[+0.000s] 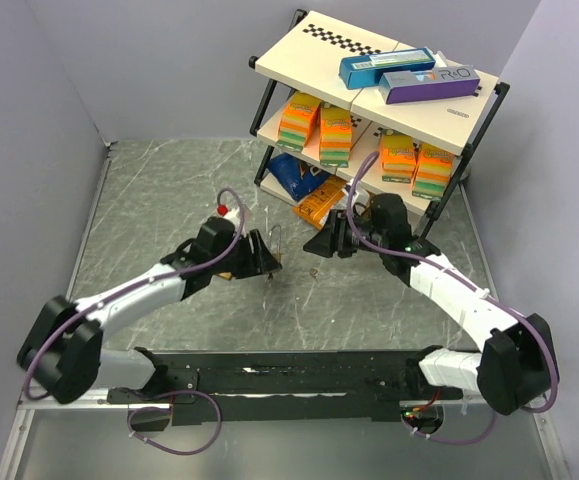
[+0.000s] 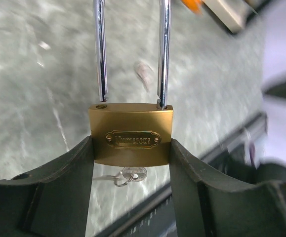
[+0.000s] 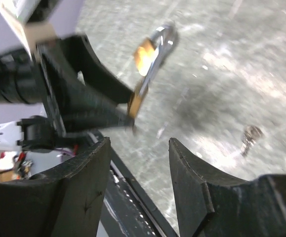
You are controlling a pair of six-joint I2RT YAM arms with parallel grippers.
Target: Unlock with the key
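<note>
left gripper (image 2: pixel 131 142) is clamped on the brass padlock (image 2: pixel 131 133), one finger on each side of the body, holding it up off the table (image 1: pixel 169 200) w/ the silver shackle (image 2: pixel 165 49) pointing away from the arm. in the left wrist view one shackle leg goes into the body, the other ends just above its hole. right gripper (image 3: pixel 139 148) is close by, facing the lock from the other side, fingers spread apart w/ nothing btwn them. the key (image 3: pixel 249 137) is tiny and dark, lying flat on the marbled tabletop, not in the lock and not touching either gripper. from above it's near the middle, btwn the two grippers and a bit nearer the arm bases. the right wrist view is blurry so can't make out key detail. behind the right arm there's a tilted shelf rack (image 1: pixel 309 50) w/ boxes on it.
</note>
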